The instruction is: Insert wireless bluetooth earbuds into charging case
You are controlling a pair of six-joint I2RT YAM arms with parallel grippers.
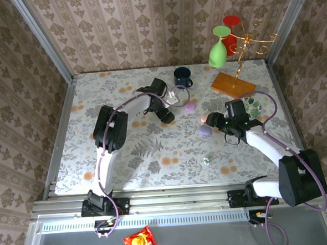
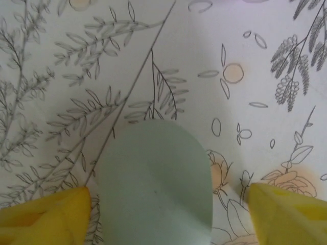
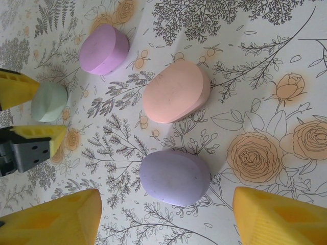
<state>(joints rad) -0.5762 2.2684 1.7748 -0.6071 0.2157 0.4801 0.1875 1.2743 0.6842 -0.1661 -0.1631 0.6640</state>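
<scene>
Evidently for grasping, the pale green case (image 2: 153, 178) is straddled by the wide-open left gripper (image 2: 168, 193) and the lavender case (image 3: 174, 177) is framed by the wide-open right gripper (image 3: 167, 199), while a tiny earbud (image 1: 206, 160) is seen nearer, apart.

The top external camera sits high behind the arm bases and looks down and forward over the whole floral-printed worktop (image 1: 154, 151). The left wrist camera is very close to the worktop, facing down through the left end effector (image 2: 168, 209) at a pale green egg-shaped pebble (image 2: 156, 184). The right wrist camera stands farther off and looks across the worktop at a slant. It shares that green pebble with the left wrist view, and its salmon-pink egg-shaped pebble (image 3: 176, 92) also shows from above.
</scene>
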